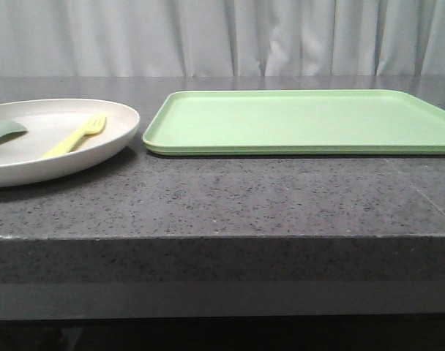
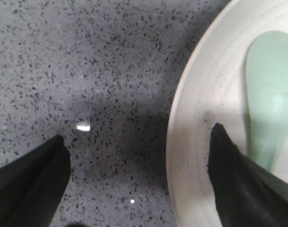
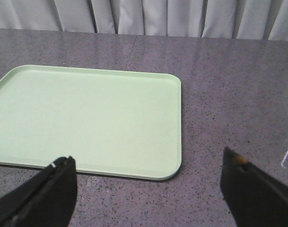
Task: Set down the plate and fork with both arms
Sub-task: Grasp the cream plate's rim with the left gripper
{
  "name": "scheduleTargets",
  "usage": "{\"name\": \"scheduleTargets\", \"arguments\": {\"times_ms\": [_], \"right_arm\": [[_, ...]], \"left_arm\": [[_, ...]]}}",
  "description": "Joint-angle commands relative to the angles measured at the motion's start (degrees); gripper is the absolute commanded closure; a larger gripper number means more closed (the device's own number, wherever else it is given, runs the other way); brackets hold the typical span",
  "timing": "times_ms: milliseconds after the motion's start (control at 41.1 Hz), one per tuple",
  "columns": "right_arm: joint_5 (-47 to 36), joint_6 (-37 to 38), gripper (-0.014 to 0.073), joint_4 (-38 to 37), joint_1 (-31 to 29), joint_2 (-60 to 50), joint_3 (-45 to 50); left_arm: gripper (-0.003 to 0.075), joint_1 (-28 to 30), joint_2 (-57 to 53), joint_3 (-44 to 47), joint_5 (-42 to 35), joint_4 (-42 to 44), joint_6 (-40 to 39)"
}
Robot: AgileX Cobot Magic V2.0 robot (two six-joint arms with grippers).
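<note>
The cream plate [image 1: 98,150] rests on the dark speckled table at the left in the front view, with the pale-yellow fork [image 1: 76,136] lying in it. In the left wrist view the plate [image 2: 201,118] fills one side. My left gripper [image 2: 139,142] is open and straddles the plate's rim, one finger over the table, the other over the plate's inside. My right gripper [image 3: 148,165] is open above the table, just off the corner of the light-green tray [image 3: 87,118]. Neither gripper shows in the front view.
A grey-green spoon-like utensil [image 2: 272,99] lies in the plate beside the left gripper's finger; it also shows at the plate's left [image 1: 4,131]. The light-green tray [image 1: 303,121] lies right of the plate. The table's front edge [image 1: 222,235] runs across. Curtains hang behind.
</note>
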Motion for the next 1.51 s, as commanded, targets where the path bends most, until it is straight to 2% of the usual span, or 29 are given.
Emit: {"name": "scheduleTargets", "arguments": {"times_ms": [0,292,608,1216,1313,1484], "right_arm": [[-4.7,-0.1,-0.0041,-0.5,-0.3,0.6,-2.2],[-4.7,-0.1,-0.0041,-0.5,-0.3,0.6,-2.2],[-4.7,-0.1,-0.0041,-0.5,-0.3,0.6,-2.2],[-4.7,-0.1,-0.0041,-0.5,-0.3,0.6,-2.2],[-4.7,-0.1,-0.0041,-0.5,-0.3,0.6,-2.2],[-4.7,-0.1,-0.0041,-0.5,-0.3,0.6,-2.2]], "left_arm": [[0.0154,0.1,-1.5,-1.9,-2.5,0.2,0.0],[0.0169,0.1,-1.5,-1.9,-2.9,-0.6,0.0],[0.0365,0.1,-1.1,-1.9,-2.8,-2.0,0.0],[0.0379,0.1,-0.4,-1.8,-2.4,-4.8,0.0],[0.0435,0.1,-0.4,-1.8,-2.1,-4.8,0.0],[0.0644,0.1,-0.4,-1.8,-1.7,-4.8,0.0]]}}
